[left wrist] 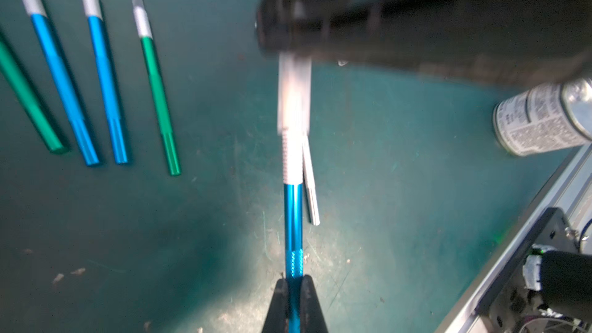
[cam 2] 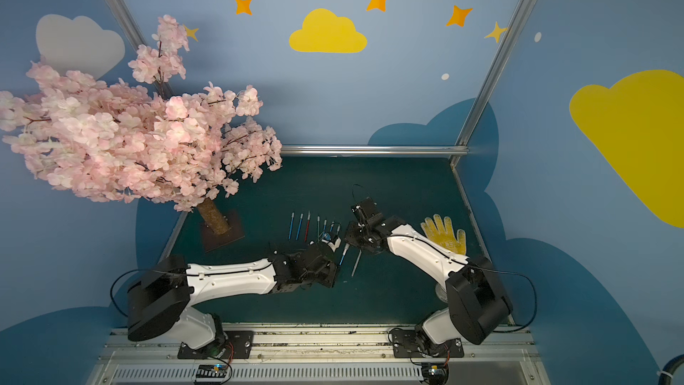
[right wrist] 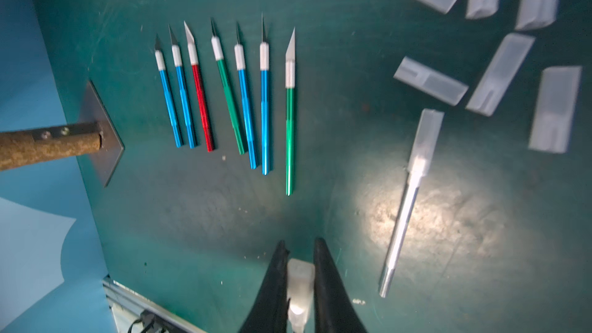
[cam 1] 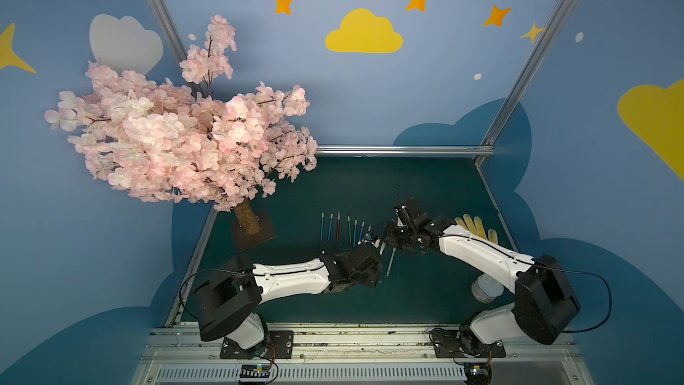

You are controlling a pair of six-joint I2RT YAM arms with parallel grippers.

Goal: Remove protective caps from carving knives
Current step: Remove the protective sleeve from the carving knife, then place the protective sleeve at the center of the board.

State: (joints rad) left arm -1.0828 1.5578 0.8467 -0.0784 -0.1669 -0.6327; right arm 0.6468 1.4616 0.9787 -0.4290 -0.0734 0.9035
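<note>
Two sets of fingers meet on one knife. My left fingers (left wrist: 281,288) are clamped tight on the tail of a blue-handled knife (left wrist: 293,219), which is held up off the surface (right wrist: 352,59). My right fingers (right wrist: 280,259) are pinched on the translucent cap (left wrist: 294,97) over its blade end, with the cap's mouth at the silver collar. That spot is blurred in the wrist views, so I cannot tell whether the cap has begun to slide off. In both top views this knife hangs between my two arms, just past the right end of a row.

That row is seven bare knives (right wrist: 245,107) lying side by side, blades pointing away from my bases: four blue, two green, one red. Near the held knife a whitish knife (right wrist: 403,216) lies flat with its cap (right wrist: 427,132) on. Six loose caps (right wrist: 499,73) are scattered on the surface, on the far side of the whitish knife from the row.
</note>
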